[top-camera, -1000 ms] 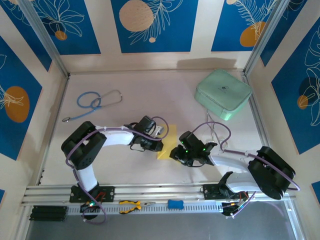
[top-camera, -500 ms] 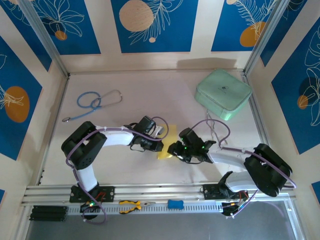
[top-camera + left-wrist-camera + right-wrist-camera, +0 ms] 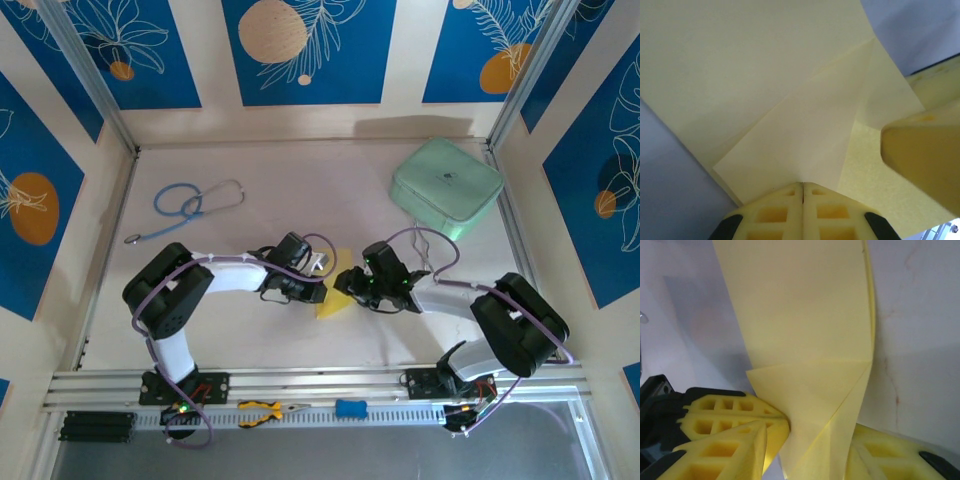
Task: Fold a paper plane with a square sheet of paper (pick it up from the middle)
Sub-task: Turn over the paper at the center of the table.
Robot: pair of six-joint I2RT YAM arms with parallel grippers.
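L fingers (image 3: 775, 215) pinch paper sheet (image 3: 765, 75); R fingers (image 3: 715, 455) straddle it.

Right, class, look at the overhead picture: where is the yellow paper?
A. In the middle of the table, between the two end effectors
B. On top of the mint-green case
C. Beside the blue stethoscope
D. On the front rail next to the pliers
A: in the overhead view the pale-yellow paper sits mid-table, with the left end effector and the right end effector meeting at it from either side.
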